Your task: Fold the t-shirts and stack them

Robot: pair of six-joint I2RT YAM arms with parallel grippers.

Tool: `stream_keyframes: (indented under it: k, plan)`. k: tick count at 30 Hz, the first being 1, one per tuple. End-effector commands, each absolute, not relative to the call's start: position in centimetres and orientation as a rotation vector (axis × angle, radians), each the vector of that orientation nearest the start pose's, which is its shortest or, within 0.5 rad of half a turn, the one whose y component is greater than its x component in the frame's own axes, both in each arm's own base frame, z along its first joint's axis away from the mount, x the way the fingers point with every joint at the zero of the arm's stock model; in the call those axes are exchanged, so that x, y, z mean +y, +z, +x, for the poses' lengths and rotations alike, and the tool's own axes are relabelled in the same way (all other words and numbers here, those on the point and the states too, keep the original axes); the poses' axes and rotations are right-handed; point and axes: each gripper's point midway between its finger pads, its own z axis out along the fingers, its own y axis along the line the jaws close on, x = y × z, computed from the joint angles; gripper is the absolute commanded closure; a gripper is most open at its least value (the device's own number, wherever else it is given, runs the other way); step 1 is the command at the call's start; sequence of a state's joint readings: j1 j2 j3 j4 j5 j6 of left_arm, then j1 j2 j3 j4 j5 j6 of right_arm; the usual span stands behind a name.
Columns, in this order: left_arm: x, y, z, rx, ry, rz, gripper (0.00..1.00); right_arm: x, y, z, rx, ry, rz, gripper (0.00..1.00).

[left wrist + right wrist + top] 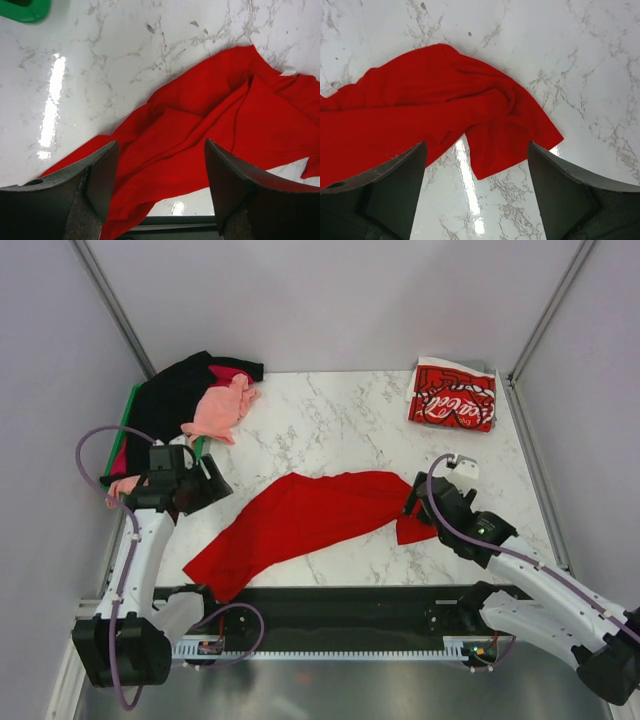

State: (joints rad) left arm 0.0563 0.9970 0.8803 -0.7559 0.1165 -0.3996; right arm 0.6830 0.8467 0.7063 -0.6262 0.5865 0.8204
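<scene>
A large plain red t-shirt point(300, 520) lies crumpled and stretched out across the middle of the marble table. It also shows in the left wrist view point(200, 125) and the right wrist view point(420, 110). My left gripper point(207, 483) is open and empty above the shirt's left part point(160, 170). My right gripper point(418, 502) is open and empty above the shirt's right sleeve end point(510, 140). A folded red Coca-Cola t-shirt point(453, 396) lies at the far right. Black point(180, 390), salmon-pink point(222, 408) and magenta point(228, 373) shirts are heaped at the far left.
A green plastic tray point(130, 405) sits under the heap at the far left; its corner shows in the left wrist view point(27, 10). Metal frame posts and grey walls enclose the table. A black rail point(330, 615) runs along the near edge.
</scene>
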Motion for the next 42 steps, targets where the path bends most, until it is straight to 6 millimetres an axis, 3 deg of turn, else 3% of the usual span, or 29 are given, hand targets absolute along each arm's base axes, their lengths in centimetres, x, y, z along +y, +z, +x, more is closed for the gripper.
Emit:
stream_keyframes:
  k: [1, 4, 8, 15, 17, 18, 22, 31, 37, 42]
  plan:
    - [-4.8, 14.4, 26.9, 2.382, -0.436, -0.511, 0.25, 11.3, 13.2, 23.8, 2.198, 0.204, 0.438, 0.12]
    - [-10.1, 13.2, 26.1, 2.459, -0.509, -0.341, 0.26, 11.0, 11.5, 24.4, 2.247, 0.196, 0.445, 0.14]
    - [-15.4, 11.3, 24.4, 2.553, -0.573, -0.256, 0.26, 11.1, 10.5, 25.0, 2.265, 0.227, 0.437, 0.15]
    - [-20.6, 6.4, 22.0, 2.694, -0.545, -0.157, 0.30, 11.0, 9.3, 25.6, 2.289, 0.253, 0.438, 0.16]
    - [-22.1, 6.3, 22.0, 2.691, -0.551, -0.106, 0.30, 11.1, 9.2, 25.6, 2.289, 0.258, 0.430, 0.16]
    - [-22.4, 5.3, 21.9, 2.722, -0.524, -0.106, 0.30, 10.9, 9.2, 25.7, 2.288, 0.257, 0.434, 0.16]
    - [-23.9, 4.5, 22.4, 2.736, -0.523, -0.085, 0.31, 10.9, 9.2, 25.6, 2.286, 0.274, 0.427, 0.16]
    - [-25.2, 5.4, 23.9, 2.705, -0.526, -0.069, 0.41, 11.0, 9.0, 25.3, 2.292, 0.300, 0.422, 0.17]
    - [-25.2, 6.6, 24.2, 2.685, -0.528, -0.075, 0.43, 11.1, 8.7, 25.0, 2.299, 0.313, 0.419, 0.18]
    - [-24.6, 4.7, 23.5, 2.761, -0.453, -0.069, 0.42, 11.2, 8.5, 25.1, 2.303, 0.321, 0.420, 0.18]
